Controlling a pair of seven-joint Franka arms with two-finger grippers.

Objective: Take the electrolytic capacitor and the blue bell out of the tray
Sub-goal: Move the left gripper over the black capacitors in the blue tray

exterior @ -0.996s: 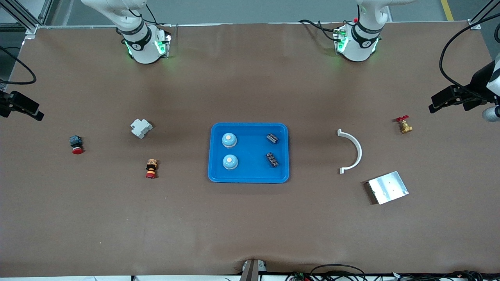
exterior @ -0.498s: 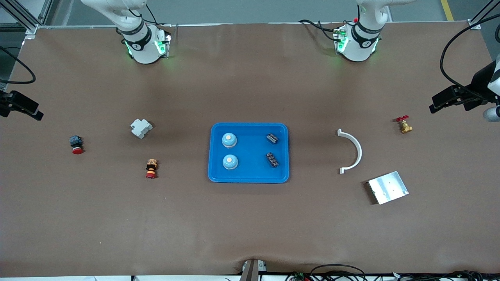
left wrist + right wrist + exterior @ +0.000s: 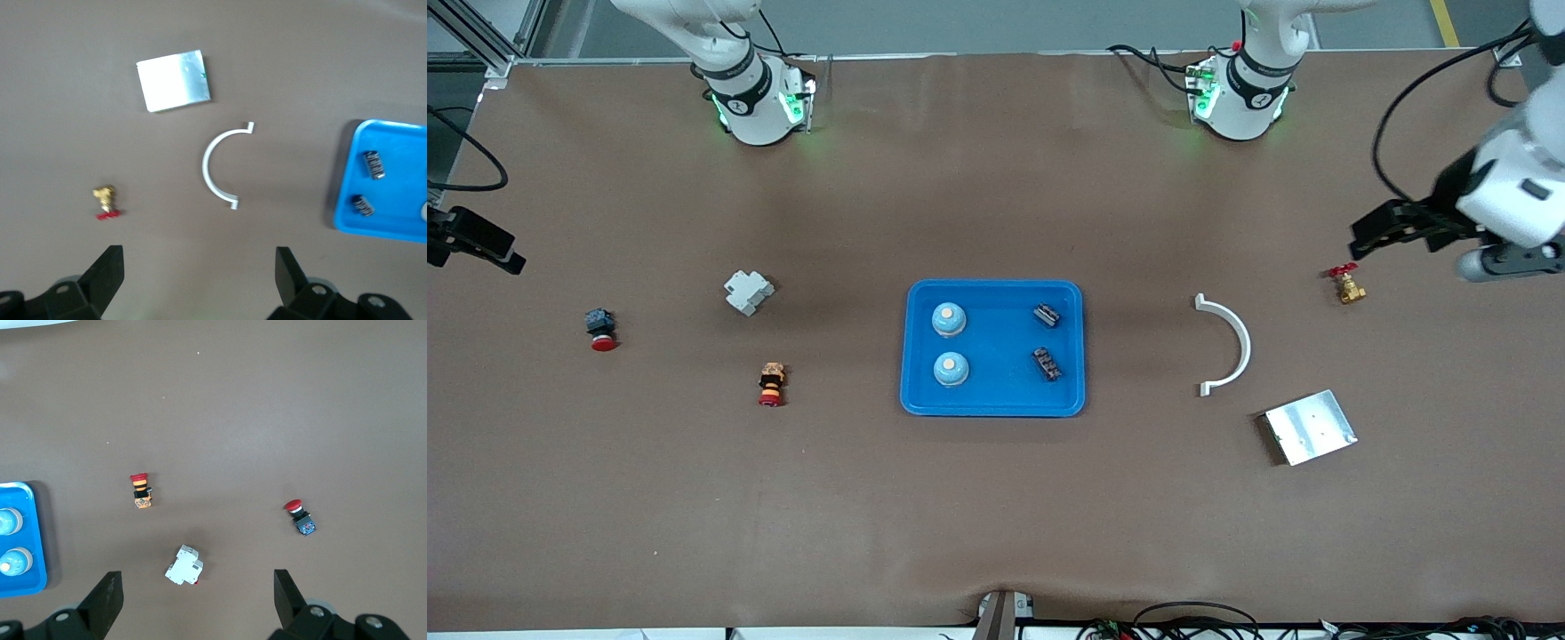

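We see the blue tray (image 3: 993,293) mid-table, holding two bells and two capacitors. Bell farther from the camera (image 3: 949,319) and bell nearer the camera (image 3: 951,369) sit upright at the tray's right-arm end. Capacitor farther from the camera (image 3: 1047,315) and capacitor nearer the camera (image 3: 1048,364) lie at the tray's left-arm end. None touch each other.

Left gripper (image 3: 200,267) is up in the air over bare table near the brass valve with red handle (image 3: 1346,284); fingers spread wide, holding nothing. In the left wrist view we pick out the white half-ring bracket (image 3: 219,167), the metal plate (image 3: 174,80), the valve and the tray's capacitor end.

Right gripper (image 3: 198,587) is at the right arm's end of the table, in the air, fingers wide apart, empty. Only a dark part of it shows at the front view's edge. The right wrist view shows the white circuit breaker (image 3: 185,565), the red mushroom pushbutton on a blue-black base (image 3: 300,517), the red-and-orange pushbutton (image 3: 141,491) and the tray's bell end.

In the front view the half-ring bracket lies between tray and valve; the plate is nearer the camera than the bracket. Breaker is farther from the camera than the red-and-orange pushbutton.
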